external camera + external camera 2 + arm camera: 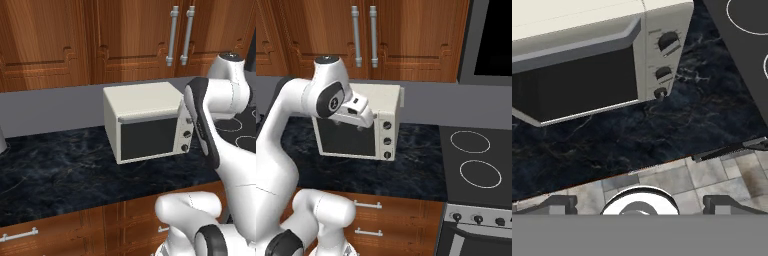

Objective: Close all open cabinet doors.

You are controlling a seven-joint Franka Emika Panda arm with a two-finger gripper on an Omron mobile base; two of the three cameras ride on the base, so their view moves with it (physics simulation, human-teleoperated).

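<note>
- Gripper (640, 201) released, jaws wide, hanging over desk (612, 145) edge before oven (587, 55).
- 2 cabinet doors (150, 30) shut above oven, handles (173, 36) side by side.

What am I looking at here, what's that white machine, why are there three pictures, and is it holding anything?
The white machine is a robot arm in a computer-rendered kitchen. Two pictures come from cameras on its base, looking forward from behind it on the left and on the right. The third comes from a camera on its hand, looking down along the gripper, whose two dark fingertips stand wide apart at the bottom. It is open and holds nothing. On the dark marble counter sits a cream toaster oven with three knobs. To its right is a black stovetop. Above hang reddish-brown cabinet doors with silver bar handles; those in view look shut.
</note>
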